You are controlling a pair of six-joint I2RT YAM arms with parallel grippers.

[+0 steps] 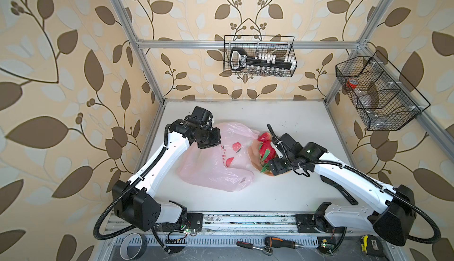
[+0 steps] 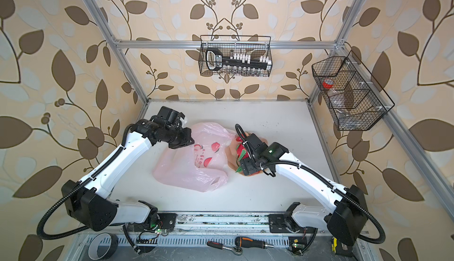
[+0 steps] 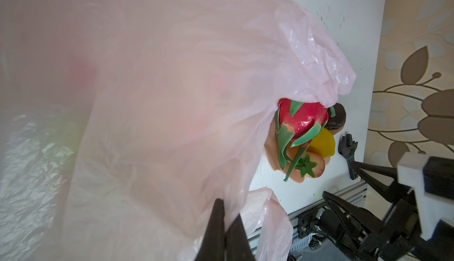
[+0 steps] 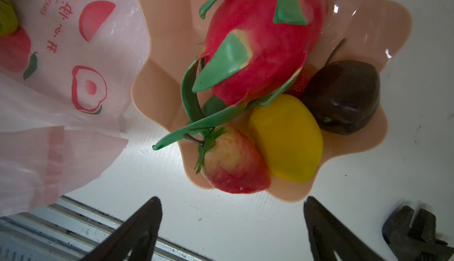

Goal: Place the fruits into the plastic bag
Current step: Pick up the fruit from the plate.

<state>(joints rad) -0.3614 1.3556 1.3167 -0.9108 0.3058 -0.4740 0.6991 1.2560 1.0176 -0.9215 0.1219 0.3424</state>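
A peach plate (image 4: 167,39) sits just ahead of my right claw (image 4: 232,199), a black wrench (image 4: 415,232) beside it. Well apart from the claw, a wire basket (image 1: 260,56) hangs on the back rail, and a ratchet (image 1: 255,247) and screwdriver (image 1: 282,242) lie together.

Robot test cell: aluminium frame (image 1: 184,44); wallpapered panels (image 1: 49,75); screwdriver (image 1: 282,242) in front.
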